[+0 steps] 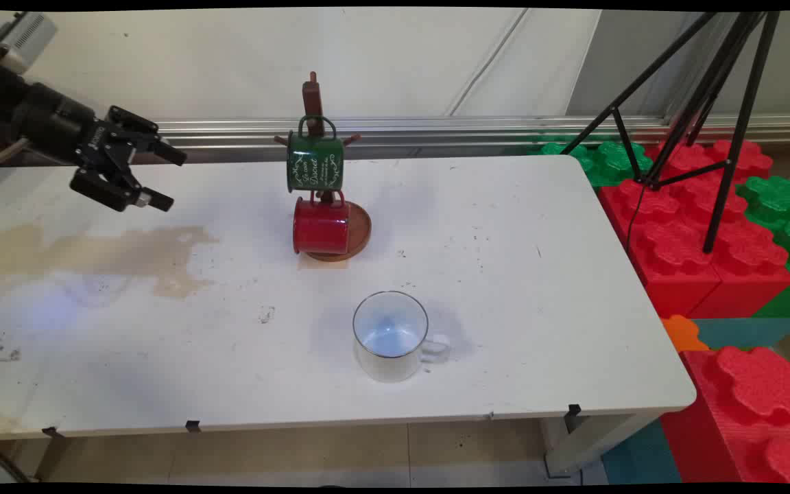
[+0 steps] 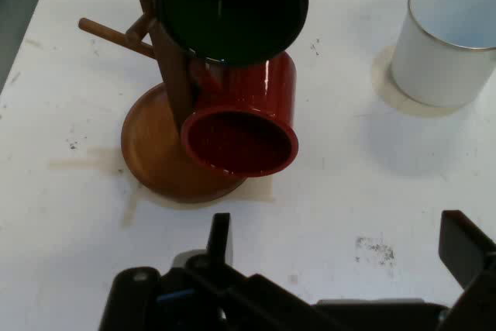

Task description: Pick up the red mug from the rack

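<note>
White laminate covers the table (image 1: 505, 288), scuffed with dark specks and crossed by the arm's tan shadow (image 1: 100, 257) on its left half; behind it runs a pale wall with a metal rail (image 1: 436, 127), and to the right stand red and green foam blocks (image 1: 710, 226) with a black tripod (image 1: 703, 103) over them. Much of the arm is cut off at the left edge, and the lettering on the green mug (image 1: 315, 161) is too small to read. That glossy mug hangs on a wooden mug tree (image 1: 313, 103) with a round base, above a red enamel mug (image 1: 321, 225) hung on its side. A white enamel mug (image 1: 390, 335) with a silver rim stands upright nearer the front, apart from the tree. The black gripper (image 1: 162, 177) hovers well left of the tree, fingers spread and empty.
</note>
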